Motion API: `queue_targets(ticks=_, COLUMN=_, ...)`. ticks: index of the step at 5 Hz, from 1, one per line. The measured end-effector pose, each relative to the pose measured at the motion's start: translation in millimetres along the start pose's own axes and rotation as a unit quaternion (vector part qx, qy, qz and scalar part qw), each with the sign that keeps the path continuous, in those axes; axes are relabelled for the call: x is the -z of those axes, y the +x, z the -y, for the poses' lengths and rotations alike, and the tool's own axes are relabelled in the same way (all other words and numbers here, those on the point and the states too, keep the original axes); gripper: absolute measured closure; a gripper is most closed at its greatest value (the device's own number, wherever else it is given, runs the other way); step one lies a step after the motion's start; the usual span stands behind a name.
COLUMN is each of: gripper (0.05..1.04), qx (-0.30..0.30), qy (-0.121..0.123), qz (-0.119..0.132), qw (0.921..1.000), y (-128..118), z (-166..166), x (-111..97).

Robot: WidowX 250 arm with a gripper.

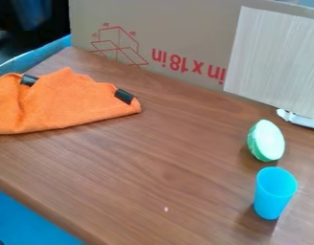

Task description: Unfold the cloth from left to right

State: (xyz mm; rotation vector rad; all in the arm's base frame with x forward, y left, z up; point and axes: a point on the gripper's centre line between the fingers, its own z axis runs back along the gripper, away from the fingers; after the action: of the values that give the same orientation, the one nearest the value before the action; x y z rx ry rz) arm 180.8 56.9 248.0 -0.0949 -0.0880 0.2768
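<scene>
An orange cloth (70, 105) lies bunched at the left side of the wooden table (147, 162), with its left part cut off by the view's edge. Two black clips or tabs are on it, one near its upper left and one at its right corner. Its right end comes to a blunt tip, and the upper edge is uneven with a small peak.
A blue cup (273, 194) stands at the lower right, with a green and white half-round object (266, 140) just behind it. A cardboard box (179, 28) walls off the back, with a pale panel (274, 60) against it. A white item (300, 119) lies at the right edge.
</scene>
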Motion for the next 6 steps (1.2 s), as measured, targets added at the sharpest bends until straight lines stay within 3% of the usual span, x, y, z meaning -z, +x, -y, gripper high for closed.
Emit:
queue_targets(ticks=1, gripper=0.084, qx=0.0, qy=-0.003, qz=-0.005, qw=1.0, y=40.6, z=-39.2, x=9.1)
queue_targets(ticks=2, gripper=0.083, qx=0.061, qy=-0.006, qz=-0.027, qw=0.9978, y=70.8, z=-65.3, x=23.4)
queue_targets(ticks=3, gripper=0.083, qx=0.175, qy=-0.015, qz=-0.053, qw=0.9831, y=101.6, z=-94.7, x=54.5)
queue_targets(ticks=4, gripper=0.083, qx=0.294, qy=-0.009, qz=-0.07, qw=0.9533, y=126.1, z=-117.9, x=69.6)
queue_targets(ticks=6, gripper=0.084, qx=0.383, qy=0.038, qz=-0.085, qw=0.919, y=158.4, z=-159.3, x=115.2)
